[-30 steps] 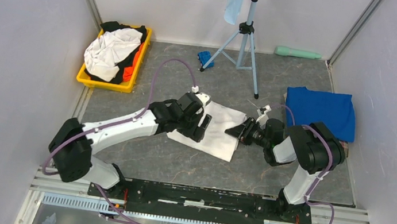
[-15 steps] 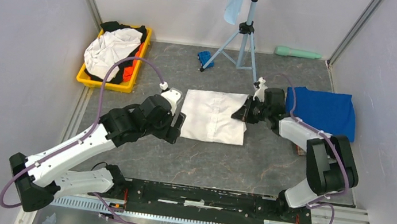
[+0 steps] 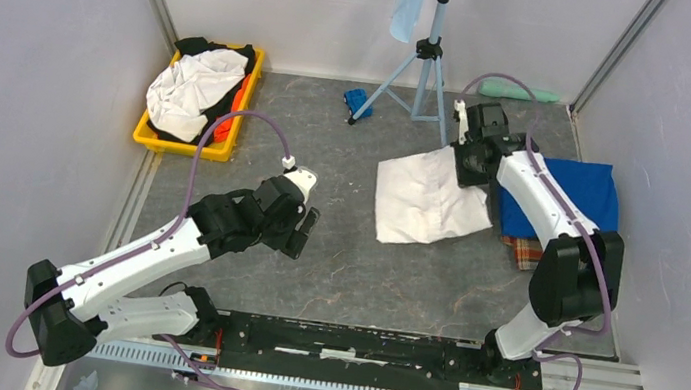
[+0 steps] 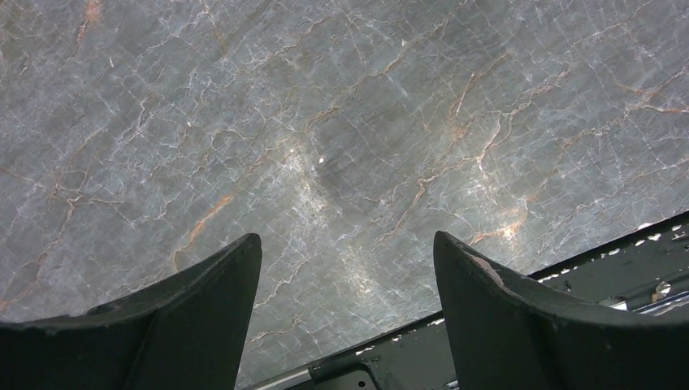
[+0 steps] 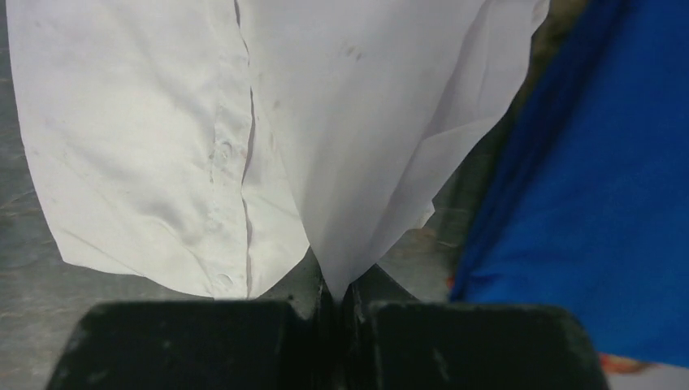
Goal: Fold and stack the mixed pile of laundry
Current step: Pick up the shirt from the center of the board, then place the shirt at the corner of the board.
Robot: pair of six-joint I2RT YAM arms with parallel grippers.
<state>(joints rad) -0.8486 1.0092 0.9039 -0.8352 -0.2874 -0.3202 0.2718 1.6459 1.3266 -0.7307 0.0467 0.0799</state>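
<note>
One white shirt (image 3: 421, 200) is clamped in the right gripper (image 5: 341, 292) beside the blue T-shirt (image 3: 569, 189); left gripper (image 4: 347, 240) stands apart over the tabletop (image 4: 325, 122).

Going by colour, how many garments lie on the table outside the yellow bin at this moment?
White shirt: 1, pinched at one edge by the right pincer
Royal-blue T-shirt: 1
Red-green plaid cloth: 1, mostly hidden under the blue one
Total: 3
</note>
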